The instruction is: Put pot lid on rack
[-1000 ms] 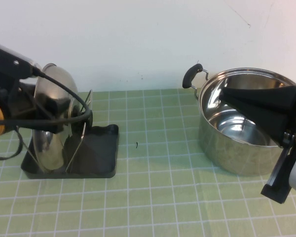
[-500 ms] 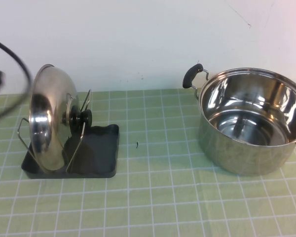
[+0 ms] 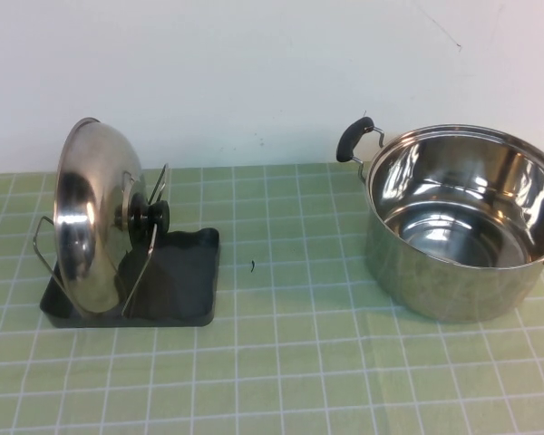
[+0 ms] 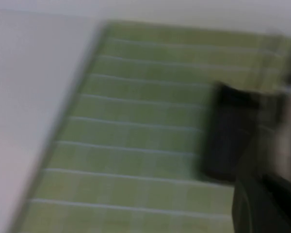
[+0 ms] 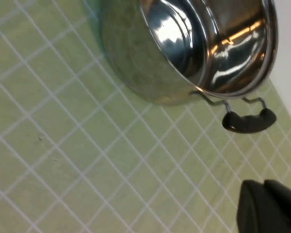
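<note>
On the left side of the table, the round, domed, shiny stainless-steel pot lid (image 3: 89, 222) stands on edge in the rack (image 3: 131, 276), a small holder of thin bent metal wire loops on a dark grey rectangular plastic tray. The lid's lower rim sits inside the tray, between the wire loops. Its black centre knob (image 3: 148, 217) faces right and lies against the upright wire loop on that side. The lid leans slightly, with its top edge tilted toward the left. No gripper is in contact with the lid or the rack.

The rack rests on a light green tablecloth with a white grid pattern (image 3: 281, 362). A small dark mark (image 3: 252, 265) lies on the cloth just to the right of the tray.

On the right side of the table, well apart from the rack, stands a deep stainless-steel pot with black side handles (image 3: 462, 222). It is upright and uncovered, and its polished interior is visible.

The left gripper (image 4: 266, 206) appears only as a dark, blurred shape at the edge of the left wrist view, near a dark object; it is closed and empty. The right gripper (image 5: 269, 206) appears as a dark shape above the cloth near the pot; it is likewise closed and empty.
</note>
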Controlling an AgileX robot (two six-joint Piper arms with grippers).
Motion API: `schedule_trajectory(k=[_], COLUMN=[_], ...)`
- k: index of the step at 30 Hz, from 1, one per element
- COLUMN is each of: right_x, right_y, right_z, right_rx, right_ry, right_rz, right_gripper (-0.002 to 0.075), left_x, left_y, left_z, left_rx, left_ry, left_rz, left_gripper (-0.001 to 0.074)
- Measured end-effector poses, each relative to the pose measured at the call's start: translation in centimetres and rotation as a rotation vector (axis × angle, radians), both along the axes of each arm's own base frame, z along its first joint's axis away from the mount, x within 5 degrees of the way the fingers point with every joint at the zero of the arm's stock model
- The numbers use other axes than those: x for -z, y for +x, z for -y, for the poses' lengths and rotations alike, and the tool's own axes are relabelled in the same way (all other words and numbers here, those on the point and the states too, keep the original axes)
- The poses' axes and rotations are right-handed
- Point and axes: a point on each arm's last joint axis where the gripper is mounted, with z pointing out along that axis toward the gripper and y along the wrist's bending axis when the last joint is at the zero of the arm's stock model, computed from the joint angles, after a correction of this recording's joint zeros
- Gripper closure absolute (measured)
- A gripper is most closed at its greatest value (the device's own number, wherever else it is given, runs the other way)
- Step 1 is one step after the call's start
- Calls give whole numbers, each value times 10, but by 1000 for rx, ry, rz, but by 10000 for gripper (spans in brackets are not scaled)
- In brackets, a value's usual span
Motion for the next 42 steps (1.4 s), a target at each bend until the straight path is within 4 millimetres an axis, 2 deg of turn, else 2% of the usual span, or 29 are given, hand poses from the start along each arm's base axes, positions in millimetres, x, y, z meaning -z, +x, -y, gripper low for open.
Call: schedule_trajectory(k=[4,7,11,13,17,23,37,42], right_x=[-13,-20,-4,15,56,95,164,170], right_y=[-29,-52,-74,-79,-79,-73,-64,-64], right_z=[23,44,64,69,62,42,32,29], right_rx=[-3,-22,-45,-36,-41,-157,-154,-169], right_ry=[165,273,360,397,491,618,504,512], right_rz=[72,172,259,266,256,302,167,174], right_gripper=[727,727,727,727,727,727,727,727], left_x=[0,7,31,43,55,47,57,57], left_y=[-19,-37,-63,-74,-93,-107,-106,-106], left_z=[27,39,47,50,54,52,53,53], left_rx=[284,412,504,549,598,594,595,601], left_ry=[-126,-198,-256,-258,-318,-306,-340,-341], left_rz=[5,75,171,217,368,570,549,546], left_gripper=[734,734,734,734,734,734,734,734])
